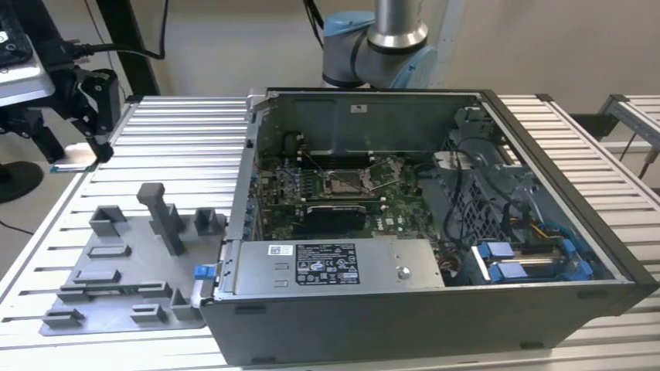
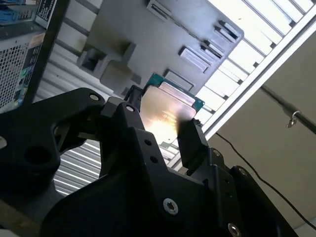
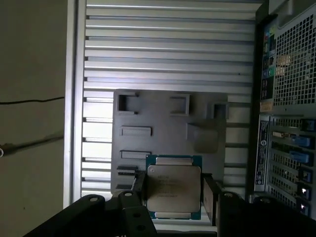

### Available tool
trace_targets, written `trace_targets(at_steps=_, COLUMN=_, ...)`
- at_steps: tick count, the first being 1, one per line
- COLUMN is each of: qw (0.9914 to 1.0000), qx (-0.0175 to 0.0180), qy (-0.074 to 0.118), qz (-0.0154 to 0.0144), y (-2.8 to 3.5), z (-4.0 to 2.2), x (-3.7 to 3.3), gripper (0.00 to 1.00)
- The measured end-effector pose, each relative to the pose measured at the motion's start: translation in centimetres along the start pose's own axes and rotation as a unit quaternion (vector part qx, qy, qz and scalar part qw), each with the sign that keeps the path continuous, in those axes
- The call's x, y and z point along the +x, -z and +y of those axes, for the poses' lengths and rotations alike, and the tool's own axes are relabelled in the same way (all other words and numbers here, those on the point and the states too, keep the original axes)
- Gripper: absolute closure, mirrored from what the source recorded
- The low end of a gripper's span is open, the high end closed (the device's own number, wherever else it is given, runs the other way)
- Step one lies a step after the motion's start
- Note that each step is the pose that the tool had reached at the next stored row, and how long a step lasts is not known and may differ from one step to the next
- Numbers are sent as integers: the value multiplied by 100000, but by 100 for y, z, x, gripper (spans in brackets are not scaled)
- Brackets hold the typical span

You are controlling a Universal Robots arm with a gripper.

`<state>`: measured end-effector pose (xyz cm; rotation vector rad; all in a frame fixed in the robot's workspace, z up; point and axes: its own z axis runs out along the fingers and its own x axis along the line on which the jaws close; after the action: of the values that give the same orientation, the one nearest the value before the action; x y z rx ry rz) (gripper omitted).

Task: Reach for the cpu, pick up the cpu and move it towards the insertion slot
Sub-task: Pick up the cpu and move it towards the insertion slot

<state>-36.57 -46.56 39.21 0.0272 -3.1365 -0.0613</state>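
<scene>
**Silver-topped cpu (image 3: 174, 185) pinched by two edges, well apart from its socket**

I have the cpu clamped in my gripper (image 3: 174, 195). In both wrist views my jaws are closed down to the chip's width, with one finger (image 3: 209, 197) on each of two opposite edges. Its metal lid faces the first wrist camera and its green rim shows around it. It hangs in the air, off the grey plastic tray (image 3: 168, 140). That tray lies on the slatted metal table (image 1: 175, 131), toward the table's edge on the exterior view's left.

My worries, as judgements:
- **Slipping:** I hold only thin edges, so a jolt or a quick swing could let the chip twist or slide out.
- **Hitting the case:** The insertion slot (image 1: 345, 182) sits down inside the open computer case (image 1: 413, 317), on the green motherboard (image 1: 397, 205). A low path would knock the chip or my fingers against the case wall.
- **Bad arrival:** Coming in tilted or turned the wrong way could harm the socket. I cannot tell whether its frame and wire lever stand clear.

The case holds the motherboard with the slot and a silver power supply (image 1: 330, 267) along the wall nearest the exterior camera. It also holds blue-tabbed bays (image 1: 521, 263) and loose cables (image 1: 484, 154). The tray carries grey posts and blocks (image 1: 165, 216).
</scene>
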Motion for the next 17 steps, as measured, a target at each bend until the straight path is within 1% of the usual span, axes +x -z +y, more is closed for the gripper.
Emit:
trace_targets(at_steps=16, qw=100000, qx=0, qy=1, qz=-1, y=2, z=-7, x=-414, gripper=100)
trace_targets(at_steps=17, qw=100000, qx=1, qy=3, qz=2, y=2, z=-8, x=-466, gripper=100)
